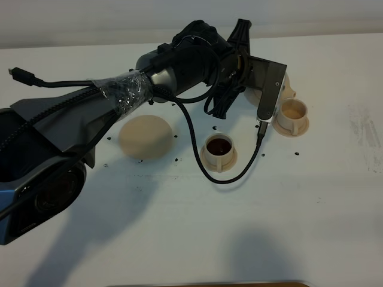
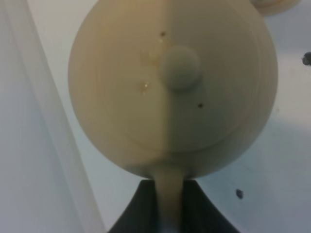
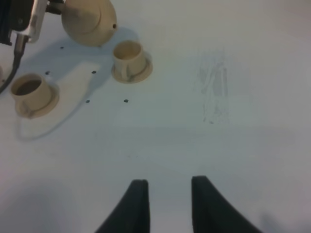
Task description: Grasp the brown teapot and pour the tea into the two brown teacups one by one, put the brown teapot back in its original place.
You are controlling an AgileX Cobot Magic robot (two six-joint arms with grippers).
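Right gripper (image 3: pixel 167 194) is seen with jaws parted and nothing between them, over the bare counter (image 3: pixel 233 136). Further on, the round teapot saucer (image 1: pixel 145 139) is left uncovered. To its right, the near teacup (image 1: pixel 219 148) is filled with dark tea and set on its own saucer. Beyond, the far teacup (image 1: pixel 294 111) is seen, contents unclear. The brown teapot (image 2: pixel 170 87) is held just beside it, its handle clamped in the left gripper (image 2: pixel 168 188).
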